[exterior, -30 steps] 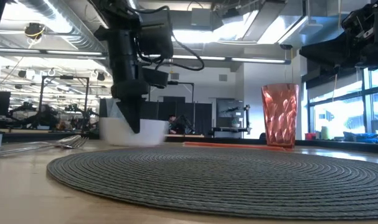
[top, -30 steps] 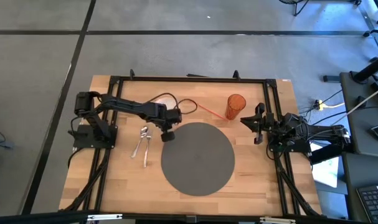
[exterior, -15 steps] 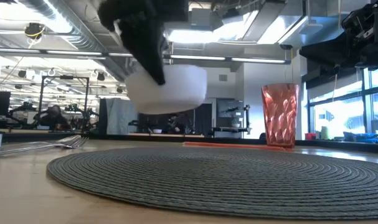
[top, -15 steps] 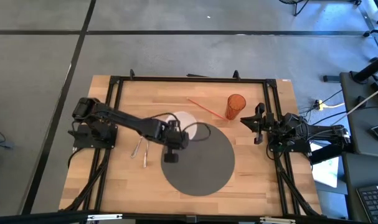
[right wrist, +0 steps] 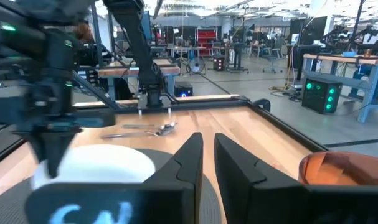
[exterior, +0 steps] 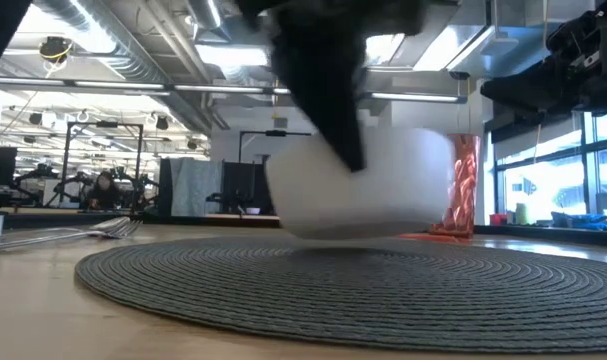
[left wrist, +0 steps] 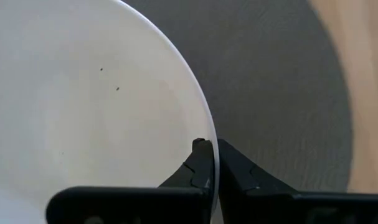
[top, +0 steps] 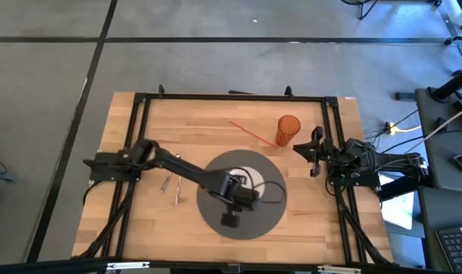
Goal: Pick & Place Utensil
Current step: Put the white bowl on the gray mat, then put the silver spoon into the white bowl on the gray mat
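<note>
A white bowl (top: 253,180) (exterior: 358,190) (right wrist: 95,165) hangs low over the middle of the round grey mat (top: 280,205); whether its base touches the mat cannot be told. My left gripper (top: 241,187) (left wrist: 210,152) is shut on its rim. A fork and spoon (top: 172,185) (exterior: 83,232) (right wrist: 145,129) lie flat on the wood left of the mat. My right gripper (top: 297,148) (right wrist: 207,155) waits slightly open at the table's right side, touching nothing. My left gripper pinches the bowl's rim (left wrist: 208,134), one finger (left wrist: 198,165) inside the bowl and the other (left wrist: 238,174) outside. The fingers come from above, slanting down (exterior: 333,110). The bowl sits upright and level in the hold, just over the mat.
An orange ribbed cup (top: 288,129) (exterior: 466,190) (right wrist: 344,168) stands beyond the mat's far right edge, with a thin orange stick (top: 250,131) lying on the wood to its left. A black frame (top: 215,97) rims the table.
My left gripper has lifted the bowl off the wood at the mat's far left, carried it toward the near and right over the mat's middle, and brought it down low there. The bowl stayed upright in the shut fingers.
</note>
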Robot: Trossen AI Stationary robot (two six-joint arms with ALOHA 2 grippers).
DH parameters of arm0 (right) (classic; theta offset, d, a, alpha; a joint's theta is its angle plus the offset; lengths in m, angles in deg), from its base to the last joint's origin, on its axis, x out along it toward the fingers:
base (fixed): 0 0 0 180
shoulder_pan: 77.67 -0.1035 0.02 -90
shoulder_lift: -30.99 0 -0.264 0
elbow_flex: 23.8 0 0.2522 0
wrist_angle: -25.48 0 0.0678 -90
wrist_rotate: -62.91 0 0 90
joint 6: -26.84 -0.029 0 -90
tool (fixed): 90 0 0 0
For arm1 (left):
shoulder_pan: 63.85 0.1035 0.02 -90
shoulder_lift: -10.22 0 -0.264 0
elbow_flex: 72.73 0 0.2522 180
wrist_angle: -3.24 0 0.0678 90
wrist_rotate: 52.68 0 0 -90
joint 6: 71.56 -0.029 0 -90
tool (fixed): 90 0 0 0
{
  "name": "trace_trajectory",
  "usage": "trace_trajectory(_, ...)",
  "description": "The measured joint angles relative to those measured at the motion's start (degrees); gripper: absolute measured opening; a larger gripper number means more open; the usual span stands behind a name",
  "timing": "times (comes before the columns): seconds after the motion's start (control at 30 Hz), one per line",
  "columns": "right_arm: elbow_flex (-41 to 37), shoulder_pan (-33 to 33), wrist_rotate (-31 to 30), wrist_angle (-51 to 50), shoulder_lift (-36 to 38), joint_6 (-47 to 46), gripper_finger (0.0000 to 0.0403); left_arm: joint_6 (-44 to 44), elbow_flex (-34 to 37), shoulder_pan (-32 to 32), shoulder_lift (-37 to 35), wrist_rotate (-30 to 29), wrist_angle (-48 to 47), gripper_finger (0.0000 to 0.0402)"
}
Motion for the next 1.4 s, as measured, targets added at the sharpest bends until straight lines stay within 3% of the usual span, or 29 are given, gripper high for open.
trace_trajectory(0.13,0.0,0.0,0.0,-0.9,0.0,0.2,0.0042,-0.5,-9.7,-0.9,5.6,0.0,-6.4,0.0003)
trace_trajectory(0.27,0.0,0.0,0.0,-1.0,0.0,0.2,0.0042,-0.5,-14.7,-1.6,10.2,0.5,-10.6,0.0003)
trace_trajectory(0.5,0.0,0.0,0.0,-0.9,0.0,0.2,0.0042,0.6,-15.0,-1.5,11.6,1.1,-11.0,0.0015)
trace_trajectory(0.87,0.0,0.0,0.1,-1.0,0.0,-0.8,0.0042,-2.0,-14.9,-2.8,8.7,1.0,-11.6,0.0100)
trace_trajectory(1.0,0.0,0.0,0.2,-1.0,0.0,-1.5,0.0042,-5.4,-14.7,-3.8,4.8,-0.4,-18.3,0.0117)
trace_trajectory(1.2,0.0,0.0,2.9,-1.4,0.0,-1.6,0.0042,-3.6,-6.5,-6.0,-9.3,-14.0,-17.0,0.0110)
trace_trajectory(1.3,0.0,0.0,3.1,-1.5,0.0,-1.6,0.0042,1.4,3.7,-6.0,-19.4,-20.8,-14.8,0.0091)
trace_trajectory(1.4,0.0,0.0,3.1,-1.5,0.0,-1.6,0.0042,8.0,18.8,-6.0,-30.9,-26.1,-9.1,0.0065)
